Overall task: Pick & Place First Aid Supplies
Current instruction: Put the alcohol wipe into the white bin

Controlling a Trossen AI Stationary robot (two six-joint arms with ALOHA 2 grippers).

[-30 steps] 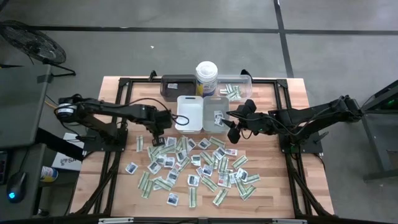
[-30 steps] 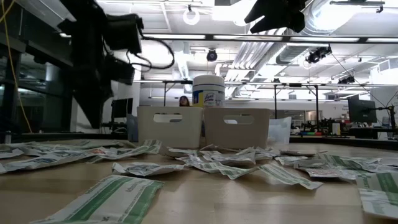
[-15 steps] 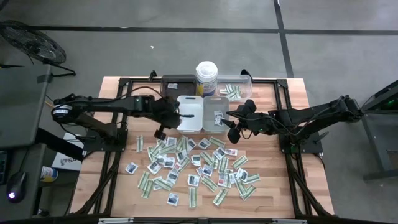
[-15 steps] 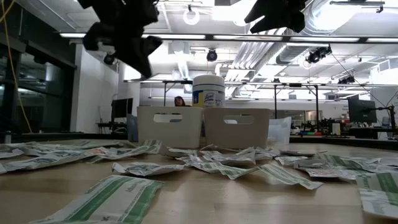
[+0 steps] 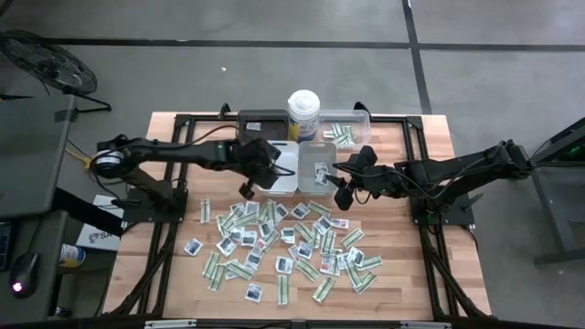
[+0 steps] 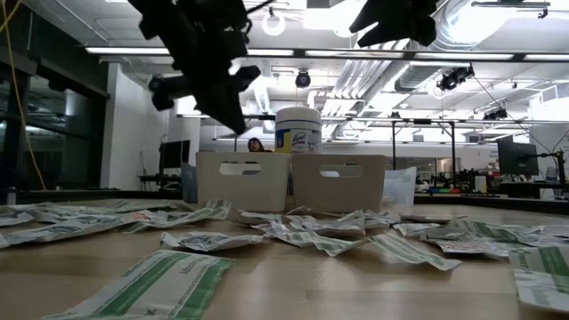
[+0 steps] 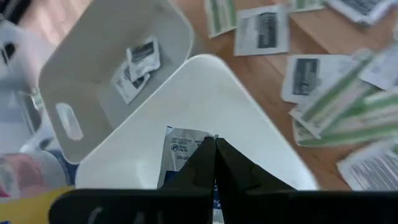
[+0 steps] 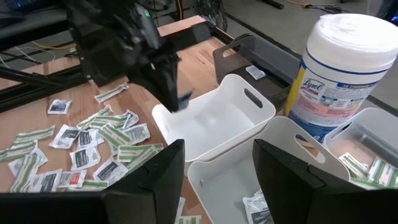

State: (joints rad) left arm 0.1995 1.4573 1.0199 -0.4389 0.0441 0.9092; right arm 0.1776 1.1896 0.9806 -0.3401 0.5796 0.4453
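Left wrist view: sachet (image 7: 180,144) half-hidden behind left hand (image 7: 214,146).

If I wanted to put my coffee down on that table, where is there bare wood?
Bare wood lies right of the packet pile, near the table's right edge, and left of the white tray. The middle, in front of the trays, is crowded.

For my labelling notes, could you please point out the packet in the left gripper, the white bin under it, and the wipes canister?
packet (image 7: 180,144), left wrist view, printed face.
white bin (image 7: 249,118), left wrist view, inner wall.
wipes canister (image 8: 339,81), right wrist view, label.
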